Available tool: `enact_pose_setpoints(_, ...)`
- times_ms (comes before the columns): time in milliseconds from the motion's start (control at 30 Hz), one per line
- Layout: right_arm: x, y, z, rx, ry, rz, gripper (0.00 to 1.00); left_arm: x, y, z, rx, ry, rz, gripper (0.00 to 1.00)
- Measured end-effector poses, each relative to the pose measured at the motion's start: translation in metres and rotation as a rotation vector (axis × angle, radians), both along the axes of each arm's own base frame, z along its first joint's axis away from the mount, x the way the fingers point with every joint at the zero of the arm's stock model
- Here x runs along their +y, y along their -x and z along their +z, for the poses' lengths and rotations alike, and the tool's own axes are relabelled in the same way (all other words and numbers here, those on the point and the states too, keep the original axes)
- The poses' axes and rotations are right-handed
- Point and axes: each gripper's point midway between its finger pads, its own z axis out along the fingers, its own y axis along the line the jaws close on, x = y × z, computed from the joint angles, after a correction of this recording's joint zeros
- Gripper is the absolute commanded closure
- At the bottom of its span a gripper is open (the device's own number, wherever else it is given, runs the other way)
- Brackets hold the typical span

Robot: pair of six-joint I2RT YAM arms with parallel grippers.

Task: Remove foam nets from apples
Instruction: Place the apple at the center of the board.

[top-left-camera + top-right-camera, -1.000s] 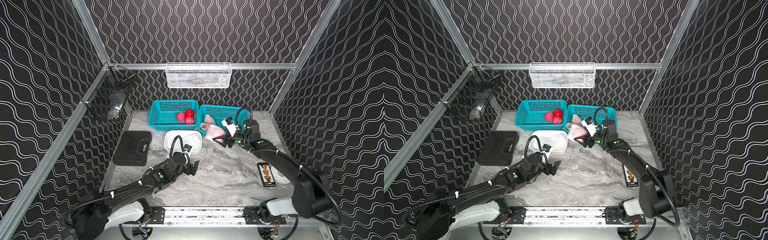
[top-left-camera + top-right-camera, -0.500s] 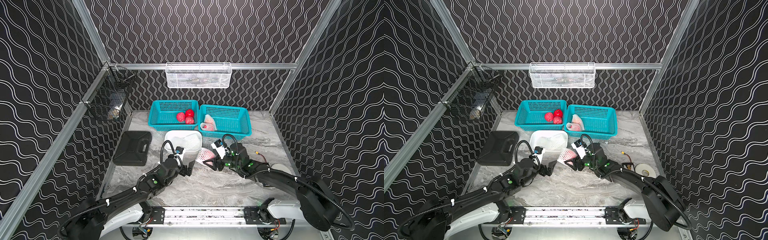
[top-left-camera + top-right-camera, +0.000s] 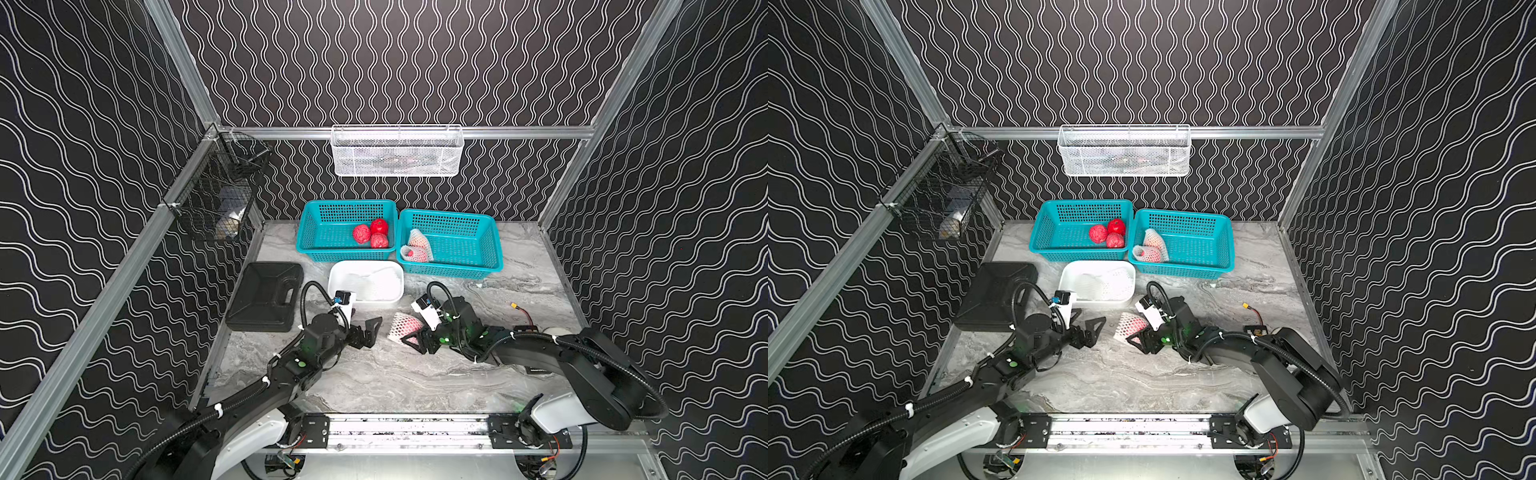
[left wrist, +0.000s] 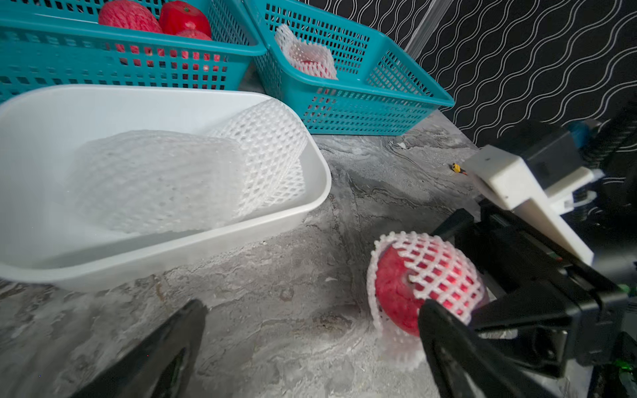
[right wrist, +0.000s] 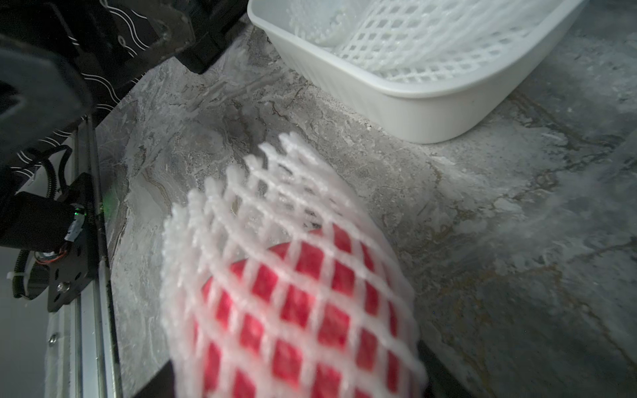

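We are looking down on a marbled counter [image 3: 415, 382] where the right pincer [image 3: 409, 334] is pinching an apple [image 4: 393, 286] through its foam net [image 4: 431, 255], the net's edge touching the counter near a white tub [image 4: 138, 262]. The left pincer [image 3: 373, 331] is hovering just beside it, spread wide and gripping nothing. In the tub, empty nets [image 4: 155, 179] are lying (at least two, overlapping). Behind, three bare apples [image 3: 372, 235] are sitting in one teal basket [image 3: 316, 232], and netted apples [image 3: 415, 249] are lying in the neighbouring teal basket [image 3: 478, 249], on the side nearest the first.
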Motion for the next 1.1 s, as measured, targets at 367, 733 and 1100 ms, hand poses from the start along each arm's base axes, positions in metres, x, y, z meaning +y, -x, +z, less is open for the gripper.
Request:
enact_pose_setpoints(367, 0.008, -0.002, -0.017, 0.022, 0.026, 0.002, 0.23, -0.017, 0.004, -0.036, 0.117, 0.03, -0.071, 0.02)
enact_pose_setpoints(733, 0.008, 0.001, -0.009, -0.022, -0.002, 0.0, 0.0, -0.031, 0.006, -0.054, 0.172, 0.039, -0.14, 0.06)
enact_pose_setpoints(1100, -0.004, 0.006, 0.018, -0.131, -0.073, -0.023, 0.0, -0.043, 0.005, -0.053, 0.177, 0.067, -0.196, 0.06)
